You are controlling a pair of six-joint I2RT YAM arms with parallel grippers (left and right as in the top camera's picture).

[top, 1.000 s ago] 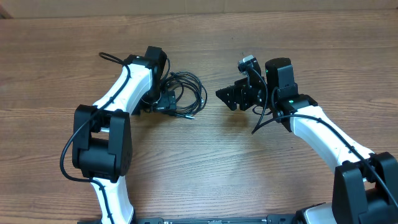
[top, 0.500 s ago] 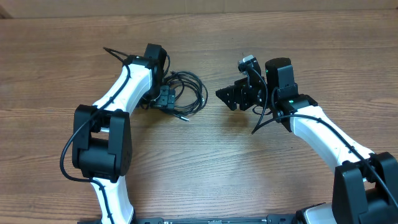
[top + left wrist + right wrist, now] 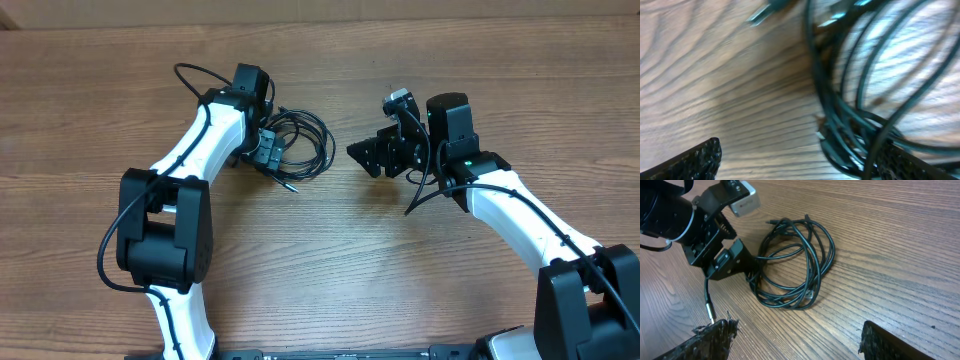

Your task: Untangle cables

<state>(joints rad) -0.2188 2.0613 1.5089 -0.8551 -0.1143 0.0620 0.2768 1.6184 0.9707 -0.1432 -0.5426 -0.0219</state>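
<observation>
At the coil's 9 o'clock edge, left hand point(image 3: 263, 152) spread wide, straddling cables point(image 3: 835, 125), not clamped. Right hand point(image 3: 363, 160) released, empty. Loose plug point(image 3: 290, 186) points 5 o'clock.

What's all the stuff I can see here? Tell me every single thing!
table: one, brown wood, under everything
cables: one tangled bunch of loops, black, lying on the table left of the middle; how many cords are in it cannot be told
arms: two, white with black joints, the left arm reaching to the cables, the right arm on the other side
left pincer: one, black, open, down at the left edge of the cables
right pincer: one, black, open, holding nothing, to the right of the cables and apart from them
</observation>
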